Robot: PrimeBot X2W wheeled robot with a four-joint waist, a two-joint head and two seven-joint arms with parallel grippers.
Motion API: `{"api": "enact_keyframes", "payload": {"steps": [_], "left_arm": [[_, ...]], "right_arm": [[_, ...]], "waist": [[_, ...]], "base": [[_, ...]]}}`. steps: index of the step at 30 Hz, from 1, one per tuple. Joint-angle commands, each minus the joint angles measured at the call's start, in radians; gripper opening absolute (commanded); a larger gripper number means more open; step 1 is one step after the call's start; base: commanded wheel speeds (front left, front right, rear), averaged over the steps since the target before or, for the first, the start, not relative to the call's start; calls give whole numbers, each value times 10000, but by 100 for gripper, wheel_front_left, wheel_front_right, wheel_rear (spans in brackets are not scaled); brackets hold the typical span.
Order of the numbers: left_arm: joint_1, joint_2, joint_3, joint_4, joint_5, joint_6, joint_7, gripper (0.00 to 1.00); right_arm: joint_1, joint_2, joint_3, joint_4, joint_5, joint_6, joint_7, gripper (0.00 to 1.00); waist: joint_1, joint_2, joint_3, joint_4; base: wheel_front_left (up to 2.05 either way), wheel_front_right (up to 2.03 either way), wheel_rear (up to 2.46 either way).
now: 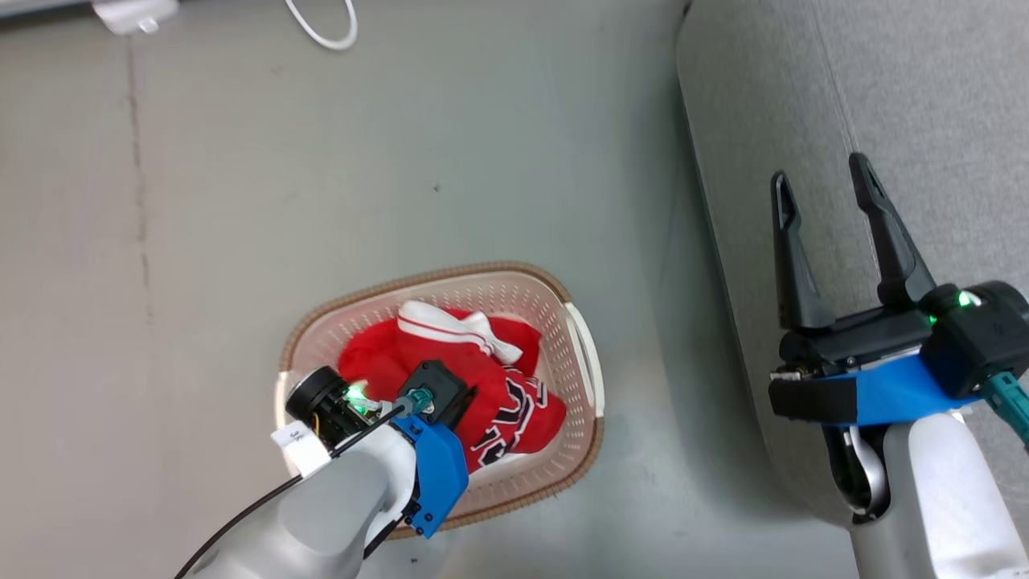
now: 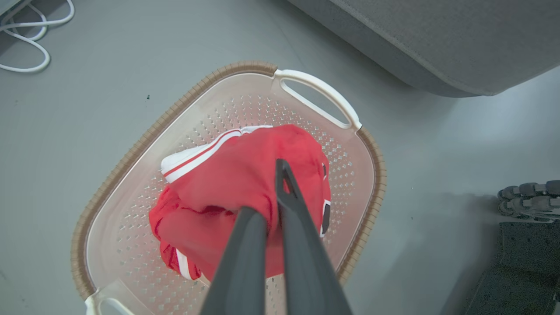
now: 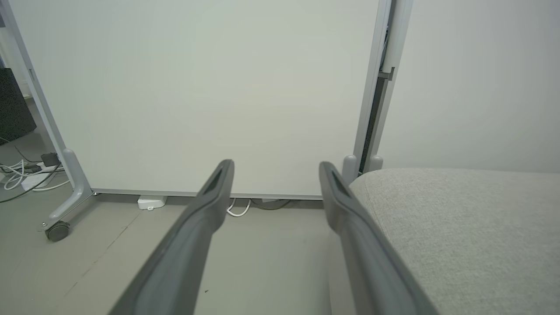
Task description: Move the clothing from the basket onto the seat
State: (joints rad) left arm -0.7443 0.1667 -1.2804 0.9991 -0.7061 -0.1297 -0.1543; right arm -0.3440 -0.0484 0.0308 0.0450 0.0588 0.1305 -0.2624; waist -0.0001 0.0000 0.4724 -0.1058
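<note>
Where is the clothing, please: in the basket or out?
In: the clothing sits bunched within the basket, the left gripper shut on it.

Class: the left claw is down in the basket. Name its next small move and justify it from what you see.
Probably lift the left claw straight up: its fingers are pinched shut on the red clothing, which lies bunched inside the basket. The seat stands to the robot's right, and the right claw hangs open and empty.

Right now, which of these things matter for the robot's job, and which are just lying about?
Job: clothing, basket, seat, left gripper shut on the clothing.
Lying about: white cable, wheeled panel. The right gripper is open and holds nothing.
</note>
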Motion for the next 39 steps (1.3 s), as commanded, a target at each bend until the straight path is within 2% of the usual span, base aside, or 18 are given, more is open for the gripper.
{"api": "enact_keyframes", "payload": {"steps": [1, 15, 22, 29, 39], "left_arm": [[37, -3, -19, -74, -112, -11, -158, 0], [-287, 282, 75, -788, -1408, -11, -1084, 0], [-403, 701, 1536, -2074, -980, -11, -1119, 0], [-95, 847, 3212, -3187, -330, -11, -1123, 0], [202, 497, 5117, -4387, 38, -11, -1123, 0]], "right_arm": [[167, -35, -19, 40, -38, 5, -37, 100], [999, -35, -227, 284, -74, 5, -38, 100], [1388, -35, -253, 369, 44, 5, -38, 100], [1697, -35, -263, 477, 90, 5, -37, 100], [2049, -35, -196, 588, 154, 5, -38, 100]], "waist": [[1, 0, -426, 259], [1, 0, -1879, 903], [1, 0, -2546, 1040], [1, 0, -3015, 1062], [1, 0, -3564, 981]], "base": [[0, 0, 0], [0, 0, 0], [0, 0, 0], [0, 0, 0], [0, 0, 0]]}}
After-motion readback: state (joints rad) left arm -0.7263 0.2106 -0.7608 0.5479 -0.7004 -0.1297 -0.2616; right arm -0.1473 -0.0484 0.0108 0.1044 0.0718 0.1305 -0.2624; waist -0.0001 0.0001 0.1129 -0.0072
